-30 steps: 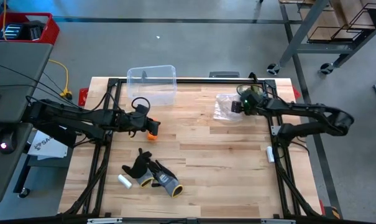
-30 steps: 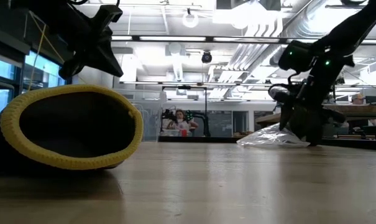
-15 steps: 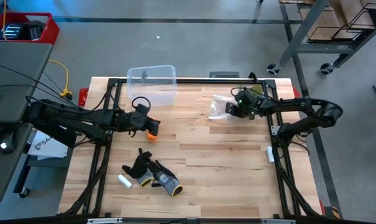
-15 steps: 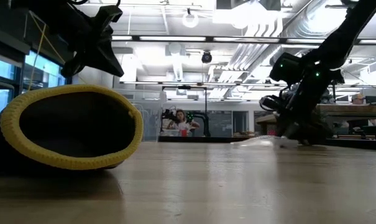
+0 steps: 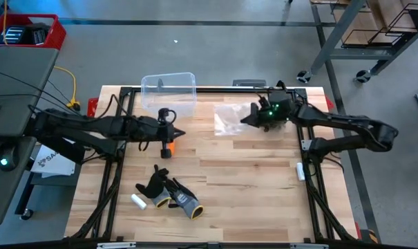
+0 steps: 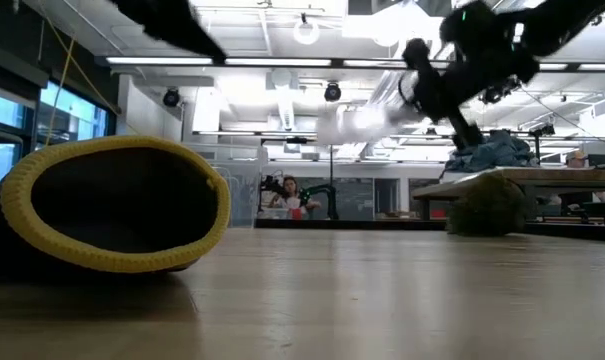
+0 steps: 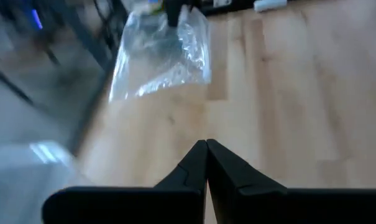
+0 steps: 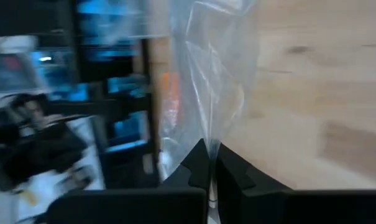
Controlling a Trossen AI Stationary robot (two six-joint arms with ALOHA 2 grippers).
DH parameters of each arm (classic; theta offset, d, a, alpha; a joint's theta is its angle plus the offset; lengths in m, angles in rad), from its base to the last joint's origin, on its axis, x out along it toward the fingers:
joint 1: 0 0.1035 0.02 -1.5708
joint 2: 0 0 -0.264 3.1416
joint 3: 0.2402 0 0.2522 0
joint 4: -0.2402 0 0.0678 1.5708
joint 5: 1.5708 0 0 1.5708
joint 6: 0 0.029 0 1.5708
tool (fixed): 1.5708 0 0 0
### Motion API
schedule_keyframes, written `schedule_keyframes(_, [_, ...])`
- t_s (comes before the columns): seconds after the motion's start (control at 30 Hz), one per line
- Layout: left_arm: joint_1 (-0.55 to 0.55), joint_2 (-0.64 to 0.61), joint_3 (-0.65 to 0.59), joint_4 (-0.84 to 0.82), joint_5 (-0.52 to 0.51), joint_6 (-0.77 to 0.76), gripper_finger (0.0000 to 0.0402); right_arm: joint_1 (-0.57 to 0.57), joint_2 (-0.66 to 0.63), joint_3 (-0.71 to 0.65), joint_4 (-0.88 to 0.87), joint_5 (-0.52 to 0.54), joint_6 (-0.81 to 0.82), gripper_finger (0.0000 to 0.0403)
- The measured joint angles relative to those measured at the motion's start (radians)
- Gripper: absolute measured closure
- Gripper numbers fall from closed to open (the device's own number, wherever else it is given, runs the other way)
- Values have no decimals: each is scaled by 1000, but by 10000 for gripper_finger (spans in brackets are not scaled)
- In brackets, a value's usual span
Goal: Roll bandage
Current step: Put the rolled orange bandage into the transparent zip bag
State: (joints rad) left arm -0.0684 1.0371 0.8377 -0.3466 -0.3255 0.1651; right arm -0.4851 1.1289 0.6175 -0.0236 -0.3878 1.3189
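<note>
The right gripper [image 5: 249, 119], fingers pinching the clear bag [image 5: 229, 120], lifts it at one o'clock. The left gripper [image 5: 179, 133], fingers pressed together, hangs well above the orange bandage [image 5: 168, 147]. Best keep the bag clear off the tabletop [image 5: 250, 180].

Apart from the letters 'SA' on the white object at the left of the high view, no legible text, label, brand, number or sign found on any surface or object in the four views; markings near either gripper are too blurred to read.
</note>
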Motion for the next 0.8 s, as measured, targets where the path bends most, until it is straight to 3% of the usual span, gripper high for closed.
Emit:
schedule_keyframes(0.13, [-25,43,84,2,-78,346,366,57,-27,104,-1,42,46,402])
schedule_keyframes(0.27, [-37,89,134,16,-146,592,325,101,-27,206,-8,110,46,403])
schedule_keyframes(0.43, [-37,133,163,179,-262,875,277,155,-22,319,-93,158,46,403])
schedule_keyframes(0.57, [-37,146,168,294,-298,1020,248,185,-22,383,-155,170,46,403])
schedule_keyframes(0.8, [-39,149,168,309,-244,1132,227,236,-22,446,-191,170,71,403])
